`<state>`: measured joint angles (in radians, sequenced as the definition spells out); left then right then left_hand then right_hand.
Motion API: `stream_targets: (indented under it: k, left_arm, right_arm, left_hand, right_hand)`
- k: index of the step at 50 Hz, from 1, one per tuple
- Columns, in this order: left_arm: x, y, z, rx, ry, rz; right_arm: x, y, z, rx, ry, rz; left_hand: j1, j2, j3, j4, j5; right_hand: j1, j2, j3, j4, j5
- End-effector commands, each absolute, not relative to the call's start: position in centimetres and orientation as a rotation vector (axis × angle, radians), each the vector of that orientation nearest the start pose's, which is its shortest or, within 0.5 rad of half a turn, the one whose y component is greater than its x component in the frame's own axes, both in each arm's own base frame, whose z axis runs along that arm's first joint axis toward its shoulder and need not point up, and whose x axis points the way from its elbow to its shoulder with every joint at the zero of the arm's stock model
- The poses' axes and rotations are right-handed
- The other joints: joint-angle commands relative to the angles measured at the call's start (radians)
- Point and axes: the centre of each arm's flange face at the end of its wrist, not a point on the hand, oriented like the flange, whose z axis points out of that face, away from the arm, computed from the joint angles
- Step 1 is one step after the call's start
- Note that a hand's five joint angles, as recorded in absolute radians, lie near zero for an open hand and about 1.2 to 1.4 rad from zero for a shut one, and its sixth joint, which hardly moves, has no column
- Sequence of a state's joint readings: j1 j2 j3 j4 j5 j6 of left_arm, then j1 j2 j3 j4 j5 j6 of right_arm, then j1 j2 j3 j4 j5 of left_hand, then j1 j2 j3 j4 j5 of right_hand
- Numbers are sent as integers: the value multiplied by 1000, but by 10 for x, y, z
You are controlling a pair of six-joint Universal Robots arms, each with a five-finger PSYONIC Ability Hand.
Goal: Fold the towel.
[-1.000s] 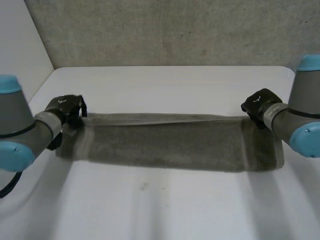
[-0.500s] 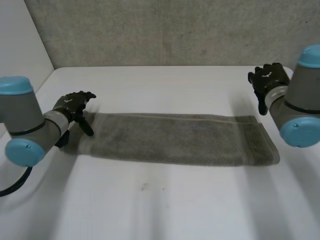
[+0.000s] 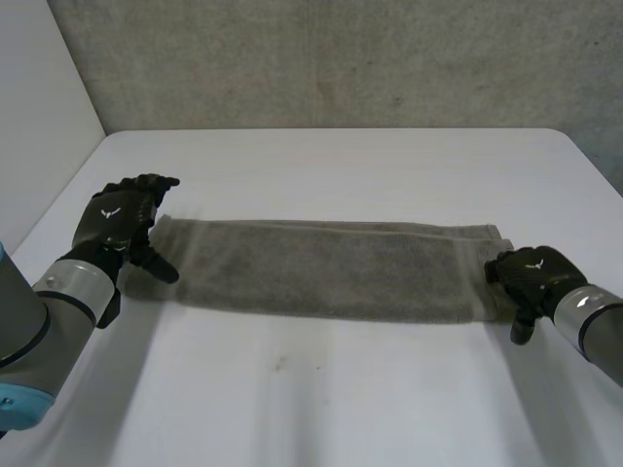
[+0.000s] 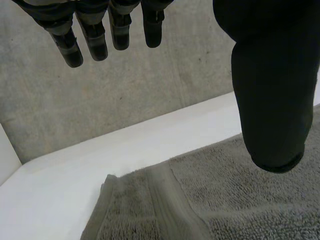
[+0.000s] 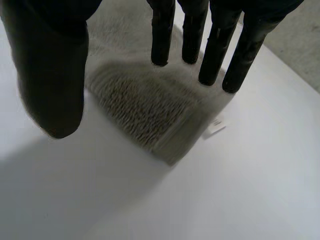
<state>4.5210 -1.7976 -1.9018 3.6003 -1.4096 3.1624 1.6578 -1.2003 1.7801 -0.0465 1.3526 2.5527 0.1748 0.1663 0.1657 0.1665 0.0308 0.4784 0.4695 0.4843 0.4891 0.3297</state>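
A grey towel, folded into a long narrow strip, lies flat across the white table. My left hand hovers at the strip's left end, open, fingers straight and thumb spread. In the left wrist view its fingers and thumb hang above the towel and hold nothing. My right hand is at the strip's right end, near the front corner. In the right wrist view its straight fingers and thumb stand apart over the towel's end, without pinching it.
A concrete wall runs behind the table, and a white panel stands at the left. A small white label sticks out at the towel's end under my right hand. Bare table lies in front of and behind the strip.
Both hands have let go of the towel's far edge and opened. The right hand rose to the back right, then came down to the strip's right end. The left arm drew back.
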Motion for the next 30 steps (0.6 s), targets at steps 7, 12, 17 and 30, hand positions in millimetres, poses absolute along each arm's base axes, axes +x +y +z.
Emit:
stream_targets:
  k: [7,12,17,30]
  left_arm:
    - [-203,-283,179,448,2491,-2234]
    - [-203,-283,180,446,2489,-2235]
    - [-202,-283,185,431,2478,-2260]
    - [-202,-283,188,398,2488,-2277]
  right_arm:
    - [146,-327,127,-1037,2659,-1727]
    - [108,-350,155,-998,2771,-1902]
    - [71,-373,178,-1152,2881,-2025]
    - [269,-314,244,-1422,2060,-2293]
  left_hand:
    - [0,8,9,8,-31]
    - [0,8,9,8,-31]
    - [0,8,9,8,-31]
    - [1,9,10,9,-30]
  right_hand:
    - [918,927,912,907,892]
    - [918,927,912,907,892]
    - [918,927,912,907,892]
    - [918,927,912,907,892]
